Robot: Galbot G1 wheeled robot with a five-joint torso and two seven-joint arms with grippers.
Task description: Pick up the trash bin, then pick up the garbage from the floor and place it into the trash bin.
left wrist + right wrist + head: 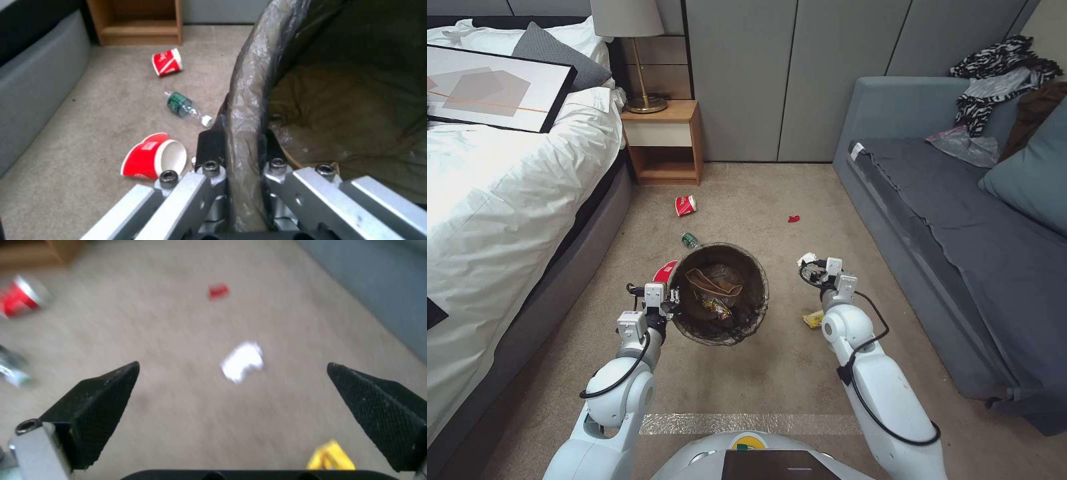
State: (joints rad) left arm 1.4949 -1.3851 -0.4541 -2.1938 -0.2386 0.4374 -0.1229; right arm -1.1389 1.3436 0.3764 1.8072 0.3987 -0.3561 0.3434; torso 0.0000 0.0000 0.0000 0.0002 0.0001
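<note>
No legible text: white markings on the red cups (167, 62) too blurred to read.

Glossy white rounded arm shells, black cables looping along both. Left gripper (672, 301) rides a square silver-grey wrist block; its silver linkage bars carry dark hex-socket screws. Right gripper (233, 386): black, cross-hatched wedge fingers (95, 406). A yellow-green badge marks the white torso.

I count two red paper cups, one at 11 o'clock (686, 205), one (664, 271) at the bin's 9 o'clock; one bottle (690, 240); one white tissue (807, 258); one yellow wrapper (813, 319); one red scrap (793, 218); one trash bin (718, 293).
</note>
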